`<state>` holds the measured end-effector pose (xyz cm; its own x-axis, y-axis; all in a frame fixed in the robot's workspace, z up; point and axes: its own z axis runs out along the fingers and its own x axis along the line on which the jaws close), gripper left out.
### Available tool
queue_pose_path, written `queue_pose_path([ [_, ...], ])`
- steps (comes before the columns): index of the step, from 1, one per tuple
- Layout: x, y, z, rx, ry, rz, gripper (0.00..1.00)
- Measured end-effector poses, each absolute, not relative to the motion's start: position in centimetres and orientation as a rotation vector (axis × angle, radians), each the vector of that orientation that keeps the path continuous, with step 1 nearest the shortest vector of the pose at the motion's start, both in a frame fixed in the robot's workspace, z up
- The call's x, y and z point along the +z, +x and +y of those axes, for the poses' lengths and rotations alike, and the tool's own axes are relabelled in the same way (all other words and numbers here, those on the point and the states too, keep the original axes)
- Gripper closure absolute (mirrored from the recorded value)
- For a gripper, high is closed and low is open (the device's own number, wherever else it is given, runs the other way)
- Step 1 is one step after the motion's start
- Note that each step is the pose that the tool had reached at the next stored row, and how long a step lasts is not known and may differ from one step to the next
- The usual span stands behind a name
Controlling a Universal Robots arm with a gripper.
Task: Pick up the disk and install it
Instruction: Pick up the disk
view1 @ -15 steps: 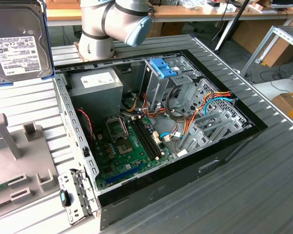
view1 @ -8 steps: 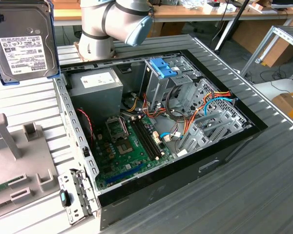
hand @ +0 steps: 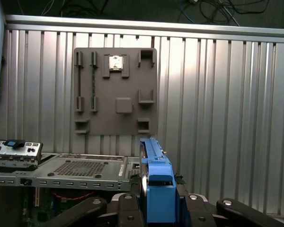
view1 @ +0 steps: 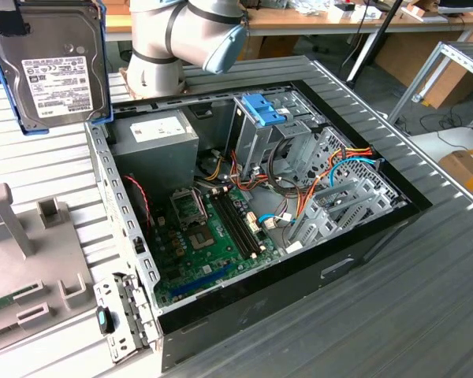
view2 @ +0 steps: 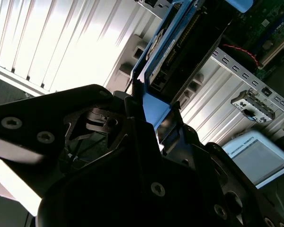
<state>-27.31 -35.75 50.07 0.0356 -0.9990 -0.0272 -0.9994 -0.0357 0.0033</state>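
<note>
The gripper [view2: 154,116] is clamped on the disk [view1: 55,71], its jaws pressed against the blue carrier on either side. In the first wrist view the blue rail rises edge-on straight out from between them, and in the second wrist view the drive's dark body runs on beyond the jaws. In the exterior view the disk hangs upright at the exterior view's left, its white label facing that camera. It looks raised clear of the ribbed metal table [view1: 394,307], over the area by the far corner of the open computer case [view1: 299,295] and apart from the case itself. The robot arm [view1: 181,39] stands behind that corner. Inside the case, the power supply [view1: 158,134] lies nearest the disk, the circuit board [view1: 197,244] covers the floor, and the metal drive cage [view1: 256,146] stands further toward the exterior view's right with a blue bracket [view1: 262,109] on top, amid orange and blue cables. A grey holder plate [hand: 116,90] with empty-looking slots lies on the table beside the case. By my reading, the pick-up is done, since the disk is off any support and firmly held. The installation is not yet done: the disk is outside the case and well apart from the drive cage.
</note>
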Motion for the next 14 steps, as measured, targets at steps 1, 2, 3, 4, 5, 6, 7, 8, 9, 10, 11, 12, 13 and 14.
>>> queue_pose_path([
  [1, 50.1, -27.2, -35.8, 0.034, -2.249, 2.17, 0.64],
  [2, 50.1, -27.0, -35.8, 0.034, -2.249, 2.17, 0.64],
  [3, 50.1, -26.9, -35.8, 0.034, -2.249, 2.17, 0.64],
  [4, 50.1, -26.7, -35.8, 0.034, -2.249, 2.17, 0.64],
  [5, 50.1, -26.5, -35.8, 0.034, -2.249, 2.17, 0.64],
  [6, 50.1, -26.3, -35.8, 0.034, -2.249, 2.17, 0.64],
  [7, 50.1, -26.1, -35.8, 0.034, -2.249, 2.17, 0.64],
  [8, 50.1, -25.8, -35.8, 0.034, -2.249, 2.17, 0.64],
  [9, 50.1, -25.5, -35.7, 0.034, -2.249, 2.17, 0.64],
  [10, 50.1, -25.3, -35.7, 0.034, -2.249, 2.17, 0.64],
  [11, 50.1, -25.2, -35.7, 0.034, -2.249, 2.17, 0.64],
  [12, 50.1, -24.9, -35.7, 0.034, -2.249, 2.17, 0.64],
  [13, 50.1, -24.6, -35.7, 0.034, -2.249, 2.17, 0.64],
  [14, 50.1, -24.3, -35.7, 0.034, -2.249, 2.17, 0.64],
])
